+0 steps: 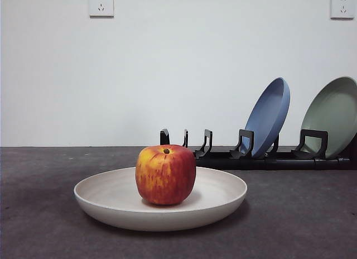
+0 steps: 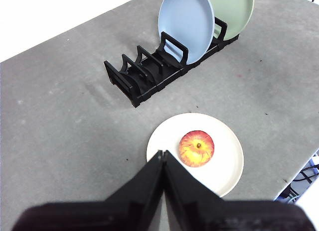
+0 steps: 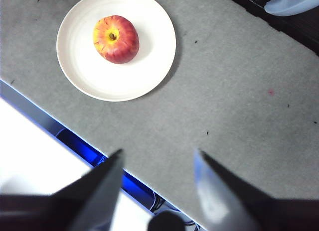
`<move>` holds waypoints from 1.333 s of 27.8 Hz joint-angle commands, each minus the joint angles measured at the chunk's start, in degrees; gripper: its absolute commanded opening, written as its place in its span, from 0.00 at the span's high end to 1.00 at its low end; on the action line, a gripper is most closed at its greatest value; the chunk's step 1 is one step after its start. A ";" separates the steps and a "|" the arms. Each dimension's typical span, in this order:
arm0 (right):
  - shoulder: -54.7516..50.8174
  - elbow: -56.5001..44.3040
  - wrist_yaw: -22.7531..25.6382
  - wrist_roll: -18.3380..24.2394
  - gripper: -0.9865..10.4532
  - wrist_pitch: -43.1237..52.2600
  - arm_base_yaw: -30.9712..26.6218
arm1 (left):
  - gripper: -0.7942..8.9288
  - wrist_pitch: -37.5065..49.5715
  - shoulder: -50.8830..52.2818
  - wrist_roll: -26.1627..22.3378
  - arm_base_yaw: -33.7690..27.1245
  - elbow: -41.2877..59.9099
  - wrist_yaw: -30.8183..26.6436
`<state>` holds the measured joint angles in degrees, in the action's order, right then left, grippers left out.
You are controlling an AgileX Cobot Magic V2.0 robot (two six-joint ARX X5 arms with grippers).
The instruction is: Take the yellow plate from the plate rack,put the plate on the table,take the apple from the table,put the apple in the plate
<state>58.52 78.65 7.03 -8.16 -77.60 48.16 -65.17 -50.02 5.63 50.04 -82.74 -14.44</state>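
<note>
The yellow plate (image 1: 160, 206) lies flat on the table (image 1: 301, 214), cream-coloured and shallow. The red-and-yellow apple (image 1: 165, 174) stands upright in its middle. In the left wrist view the plate (image 2: 224, 166) and apple (image 2: 197, 148) lie just beyond my left gripper (image 2: 161, 154), whose jaws are shut together and hold nothing. My right gripper (image 3: 157, 159) hangs open and empty high over the table's edge, well away from the plate (image 3: 84, 66) and apple (image 3: 116, 39). Neither gripper shows in the front view.
The black plate rack (image 1: 262, 156) stands behind the plate and holds a blue plate (image 1: 269, 116) and a pale green plate (image 1: 333, 116) on edge. Its other slots (image 2: 134, 74) are bare. The table's edge (image 3: 60, 126) runs close under my right gripper.
</note>
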 commanded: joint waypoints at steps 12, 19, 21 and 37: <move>-0.22 -0.07 -7.06 1.97 0.92 -1.46 0.15 | 0.93 0.07 0.13 0.13 -0.09 0.07 -0.20; -0.20 -0.07 -4.07 1.95 0.91 -1.44 0.15 | 0.92 0.07 -0.07 0.13 -0.09 0.07 -0.20; -0.20 -0.07 -3.08 1.95 0.91 -1.44 0.15 | 0.92 0.07 -0.15 0.13 -0.09 0.07 -0.20; -0.20 -0.07 -1.99 1.95 0.91 -1.44 0.15 | 0.92 -0.66 -2.14 -5.44 -0.13 0.07 -6.16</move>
<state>58.41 78.65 4.75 -6.59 -77.65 48.16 -65.63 -52.03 0.97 50.02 -82.74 -20.67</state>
